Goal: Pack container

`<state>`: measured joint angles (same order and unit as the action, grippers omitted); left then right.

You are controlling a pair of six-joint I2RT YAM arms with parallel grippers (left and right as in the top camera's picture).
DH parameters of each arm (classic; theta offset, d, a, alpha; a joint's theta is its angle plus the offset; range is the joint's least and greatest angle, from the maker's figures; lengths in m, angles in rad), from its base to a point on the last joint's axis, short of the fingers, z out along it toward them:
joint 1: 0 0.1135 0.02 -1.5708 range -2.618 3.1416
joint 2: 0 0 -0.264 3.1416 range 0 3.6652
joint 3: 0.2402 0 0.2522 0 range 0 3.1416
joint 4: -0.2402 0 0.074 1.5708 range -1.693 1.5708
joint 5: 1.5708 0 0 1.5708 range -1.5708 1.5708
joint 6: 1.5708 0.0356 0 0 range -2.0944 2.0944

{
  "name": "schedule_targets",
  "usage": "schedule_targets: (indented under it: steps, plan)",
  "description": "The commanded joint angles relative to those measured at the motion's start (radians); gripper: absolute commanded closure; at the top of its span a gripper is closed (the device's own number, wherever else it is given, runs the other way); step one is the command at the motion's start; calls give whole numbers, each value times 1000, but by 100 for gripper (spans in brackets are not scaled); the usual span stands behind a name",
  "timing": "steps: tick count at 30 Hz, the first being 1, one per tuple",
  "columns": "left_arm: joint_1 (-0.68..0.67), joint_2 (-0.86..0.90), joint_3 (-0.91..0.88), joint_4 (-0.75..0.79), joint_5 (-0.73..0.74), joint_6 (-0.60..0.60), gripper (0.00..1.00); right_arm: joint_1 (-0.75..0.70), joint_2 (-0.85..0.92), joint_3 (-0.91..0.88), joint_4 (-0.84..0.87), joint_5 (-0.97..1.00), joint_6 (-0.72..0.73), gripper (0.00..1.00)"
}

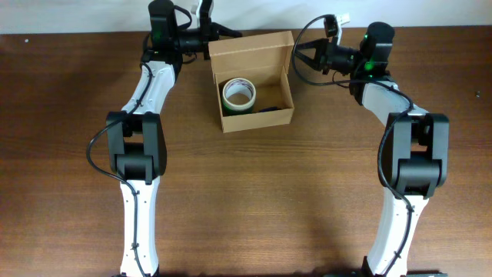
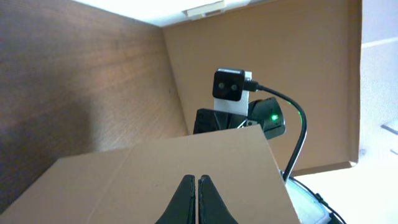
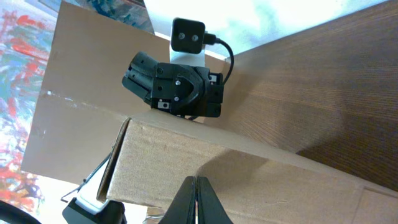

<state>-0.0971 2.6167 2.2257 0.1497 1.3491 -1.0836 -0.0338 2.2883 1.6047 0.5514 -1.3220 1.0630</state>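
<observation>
Tan cardboard, plain and smooth, forms the container (image 1: 257, 119). It sits at the far middle of the table (image 1: 254, 200) between the two arms, with its flap lid (image 1: 250, 46) raised at the back and its cavity open upward.

Left gripper (image 2: 195, 182): fingers pressed together, holding nothing. Its wrist view puts the tips low over a flat cardboard panel. Overhead, it lies at the lid's far left corner. Whether it touches the board cannot be told.

Right gripper (image 3: 196, 182): fingers likewise together and empty. The tips sit just over a cardboard face with a folded edge. Overhead, it lies just beside the box's right side, near the lid's right end. Contact cannot be told.

Contents: a tape roll (image 1: 238, 93), pale with a greenish rim, lies flat in the left half of the cavity. A dark item (image 1: 267, 108) lies at the front right, too small to identify.

Surroundings: the grippers face each other across the box. Each wrist view shows the opposite arm's black head carrying a small square camera, the right arm's camera (image 2: 230, 84) and the left arm's camera (image 3: 188, 35). A green light (image 2: 272, 117) glows on the right arm. Black cables loop from both wrists.

Surfaces: the table is dark brown wood grain, matte. The cardboard shows creased fold lines. The arm links are white with black joints
</observation>
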Motion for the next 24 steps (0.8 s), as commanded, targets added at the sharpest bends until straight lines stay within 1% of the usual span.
schedule_targets:
  steps: [1, 3, 6, 9, 12, 15, 19, 21, 24]
  plan:
    - [-18, 17, 21, -38, 12, 77, 97, 35, -8, 34, 6, -18, 20, 96]
    - [-18, 17, 21, -75, -8, 103, 97, 37, -8, 41, 7, -16, 28, 96]
    - [-18, 16, 21, -176, -59, 167, 97, 43, -8, 47, 6, 8, 48, 96]
    - [-21, 16, 33, -304, -86, 262, 97, 52, -8, 50, 6, 41, 54, 96]
    - [-26, 14, 74, -489, -127, 400, 97, 60, -8, 50, 6, 56, 57, 96]
    - [-32, 14, 171, -735, -211, 576, 97, 66, -8, 50, 6, 62, 57, 96]
    - [-32, 14, 328, -1014, -346, 750, 97, 66, -8, 50, 6, 63, 57, 96]
    - [-32, 14, 388, -1097, -390, 789, 96, 66, -8, 50, 6, 54, 57, 96]
    - [-31, 14, 454, -1165, -411, 810, 96, 65, -8, 51, 6, 43, 57, 96]
